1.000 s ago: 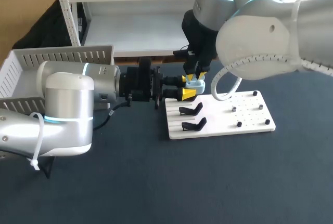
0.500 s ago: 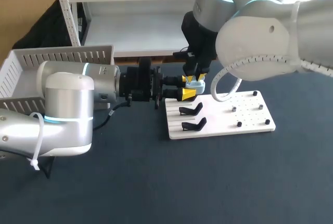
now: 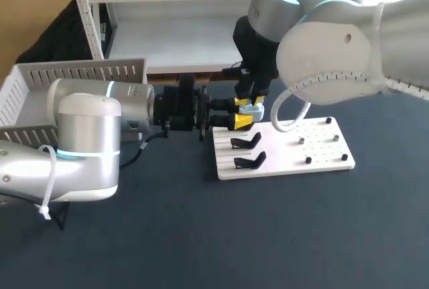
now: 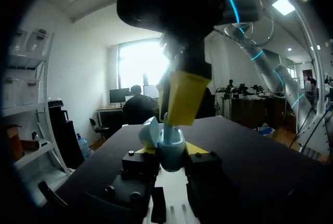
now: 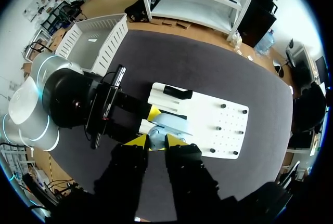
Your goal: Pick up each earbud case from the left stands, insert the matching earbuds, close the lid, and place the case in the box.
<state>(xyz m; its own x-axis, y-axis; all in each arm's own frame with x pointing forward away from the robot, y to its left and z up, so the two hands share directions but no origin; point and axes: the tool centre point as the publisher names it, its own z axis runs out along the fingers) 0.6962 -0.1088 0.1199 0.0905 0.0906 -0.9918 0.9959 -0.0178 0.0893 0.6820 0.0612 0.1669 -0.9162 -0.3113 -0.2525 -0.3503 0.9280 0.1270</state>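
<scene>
The left end effector is clamped on the pale blue earbud case. It holds the case, lid open, just above the far left corner of the white stand board. The right end effector hangs directly over the case's opening, and it grips something there.
</scene>
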